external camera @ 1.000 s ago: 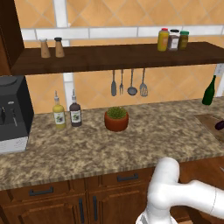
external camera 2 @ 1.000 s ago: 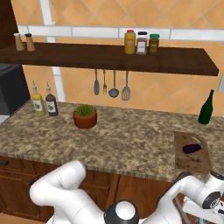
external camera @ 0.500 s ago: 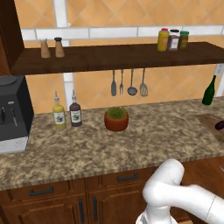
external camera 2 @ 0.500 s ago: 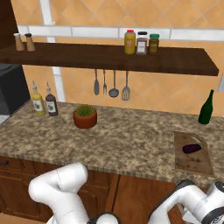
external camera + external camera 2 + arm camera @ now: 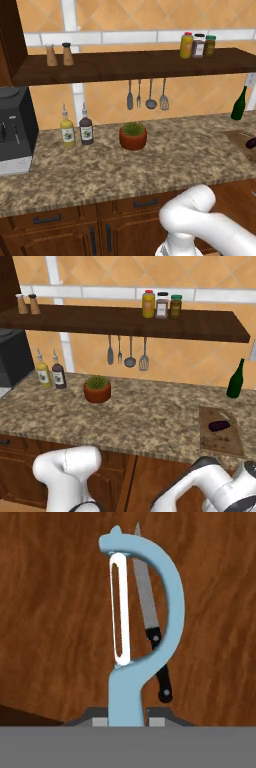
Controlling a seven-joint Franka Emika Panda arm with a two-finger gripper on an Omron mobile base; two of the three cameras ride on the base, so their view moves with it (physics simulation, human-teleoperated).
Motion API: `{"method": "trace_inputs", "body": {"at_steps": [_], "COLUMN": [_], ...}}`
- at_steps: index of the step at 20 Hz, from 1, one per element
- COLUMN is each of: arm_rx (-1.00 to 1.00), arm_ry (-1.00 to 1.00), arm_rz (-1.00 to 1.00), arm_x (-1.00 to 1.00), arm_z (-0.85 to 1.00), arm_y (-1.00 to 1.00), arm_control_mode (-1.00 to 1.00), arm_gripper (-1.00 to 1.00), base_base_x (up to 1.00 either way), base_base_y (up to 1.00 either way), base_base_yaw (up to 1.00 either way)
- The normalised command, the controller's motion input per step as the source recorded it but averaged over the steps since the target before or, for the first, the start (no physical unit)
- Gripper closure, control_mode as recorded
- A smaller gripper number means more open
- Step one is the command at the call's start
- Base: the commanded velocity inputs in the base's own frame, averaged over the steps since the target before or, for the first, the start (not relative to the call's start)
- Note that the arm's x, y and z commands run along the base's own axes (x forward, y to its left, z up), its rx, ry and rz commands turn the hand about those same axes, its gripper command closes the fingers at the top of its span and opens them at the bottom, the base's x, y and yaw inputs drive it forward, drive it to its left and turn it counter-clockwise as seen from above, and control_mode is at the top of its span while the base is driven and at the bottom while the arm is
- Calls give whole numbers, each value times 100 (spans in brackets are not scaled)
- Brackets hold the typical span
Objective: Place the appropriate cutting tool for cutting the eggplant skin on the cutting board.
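Note:
In the hand view a pale grey-blue peeler (image 5: pixel 128 692), the cutting tool, stands up between the fingertips of my gripper (image 5: pixel 128 720), which is shut on its handle. Its curved frame and white blade slot point away from the hand, over a brown wooden surface. The eggplant (image 5: pixel 219 426) (image 5: pixel 251 143), small and dark purple, lies on the brown cutting board (image 5: pixel 221 442) (image 5: pixel 237 138) at the right end of the counter. My arm (image 5: pixel 210 488) works low, below the counter's front edge.
A knife (image 5: pixel 148 607) with a dark handle lies on the wood behind the peeler. On the counter stand a potted plant (image 5: pixel 97 389), two bottles (image 5: pixel 51 371), a green bottle (image 5: pixel 235 380) and a coffee machine (image 5: pixel 15 131). Utensils (image 5: pixel 127 351) hang under the shelf.
The arm's white links have shifted low in front of the cabinets. Nothing on the counter has moved.

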Motion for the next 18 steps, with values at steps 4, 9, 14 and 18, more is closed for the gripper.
{"method": "trace_inputs", "body": {"at_steps": [4,9,14,18], "arm_rx": [-1,0,0,0], "arm_ry": [0,0,-2,-4], "arm_rz": [33,27,17,10], "arm_x": [-45,-55,0,38], "arm_z": [96,100,100,100], "arm_y": [39,19,-2,-18], "arm_control_mode": [-100,-100,-100,-100], "arm_gripper": [100,100,100,100], "base_base_x": [0,0,0,0], "base_base_y": [0,0,0,0], "base_base_yaw": [0,0,0,0]}}
